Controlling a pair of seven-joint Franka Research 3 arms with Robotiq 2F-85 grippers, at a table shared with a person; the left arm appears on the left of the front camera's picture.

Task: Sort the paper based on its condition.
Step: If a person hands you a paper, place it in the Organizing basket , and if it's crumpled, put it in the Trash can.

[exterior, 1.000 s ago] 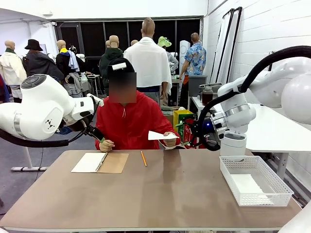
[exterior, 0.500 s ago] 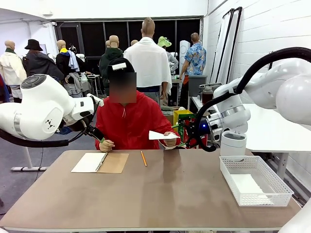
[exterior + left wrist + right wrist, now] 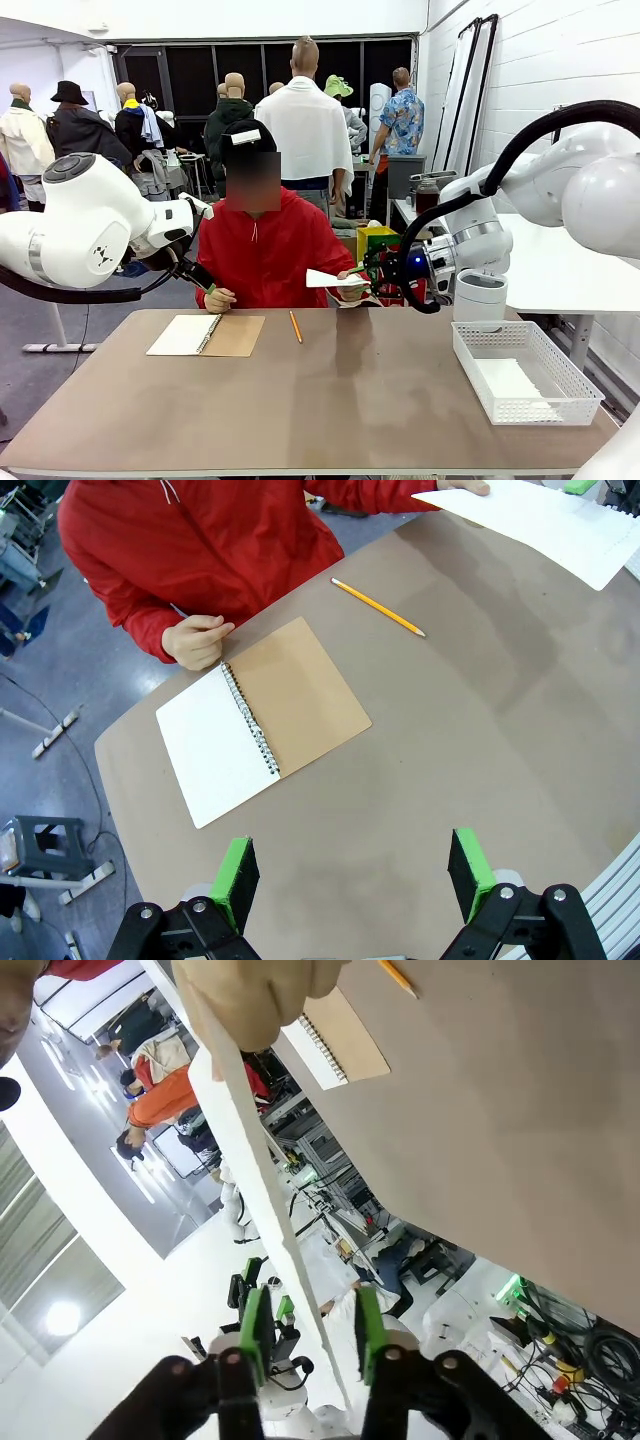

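White brick wall (image 3: 560, 60) at right — dark windows (image 3: 190, 80) behind, grey floor (image 3: 20, 390).

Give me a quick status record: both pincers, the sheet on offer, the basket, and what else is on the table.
left pincer: open, above the table, holding nothing
right pincer: jaws apart astride the sheet's edge, a gap on each side
sheet: flat, held up by the person's hand at the table's far edge
basket: on the robot's right, white paper inside
on table: open notebook, pencil
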